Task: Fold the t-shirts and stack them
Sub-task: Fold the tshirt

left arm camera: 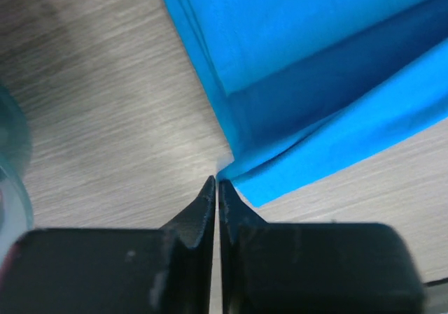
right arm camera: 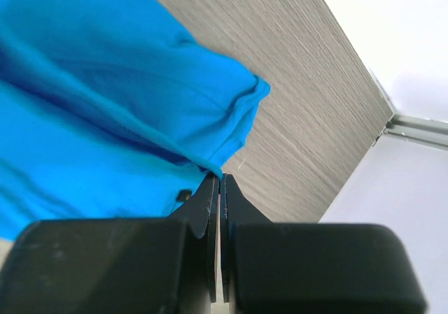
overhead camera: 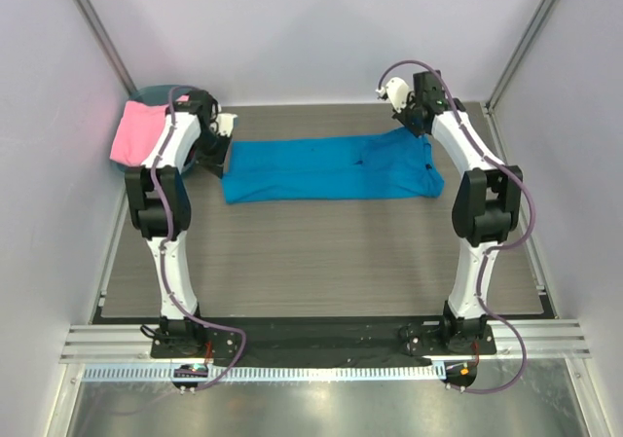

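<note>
T-shirts lay in two places. At far left a folded pink t-shirt (overhead camera: 136,130) rested on a round teal bin (overhead camera: 156,93), beside the left arm. Just right of it, the left gripper (left arm camera: 217,182) sat low at the left end of the blue t-shirt (overhead camera: 321,167). Its fingers were pressed together at the near corner and seemed to pinch the hem. The blue shirt lay mid-table (overhead camera: 321,252) as a long strip, already doubled lengthwise. At its far right corner the right gripper (right arm camera: 220,177) was likewise closed, with cloth drawn up into its tips.

By my reading, the step in hand was a lengthwise fold of the blue shirt. That would call for lifting one long side and carrying it over to meet the other, edges kept level so the layers do not skew, before stacking it with the pink one.
</note>
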Action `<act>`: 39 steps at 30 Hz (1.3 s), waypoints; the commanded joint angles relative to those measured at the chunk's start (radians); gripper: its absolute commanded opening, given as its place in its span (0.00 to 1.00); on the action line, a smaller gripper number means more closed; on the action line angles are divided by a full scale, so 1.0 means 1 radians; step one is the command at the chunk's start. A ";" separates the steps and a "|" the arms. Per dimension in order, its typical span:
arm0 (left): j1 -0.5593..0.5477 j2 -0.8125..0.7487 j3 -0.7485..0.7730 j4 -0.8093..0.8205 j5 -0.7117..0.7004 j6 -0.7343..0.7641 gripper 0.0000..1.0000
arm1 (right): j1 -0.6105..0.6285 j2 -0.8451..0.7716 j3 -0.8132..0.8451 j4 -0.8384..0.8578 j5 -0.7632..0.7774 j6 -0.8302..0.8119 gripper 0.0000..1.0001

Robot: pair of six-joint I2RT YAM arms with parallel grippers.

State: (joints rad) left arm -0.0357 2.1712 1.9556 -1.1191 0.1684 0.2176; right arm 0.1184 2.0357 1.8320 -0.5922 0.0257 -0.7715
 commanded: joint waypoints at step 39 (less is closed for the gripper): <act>-0.092 0.070 -0.063 -0.041 0.083 0.020 0.27 | -0.238 0.030 -0.103 -0.432 -0.356 0.176 0.42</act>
State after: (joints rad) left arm -0.1333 2.2330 1.8675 -1.1423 0.2581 0.2211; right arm -0.1101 2.0666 1.6852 -0.9943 -0.2966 -0.5922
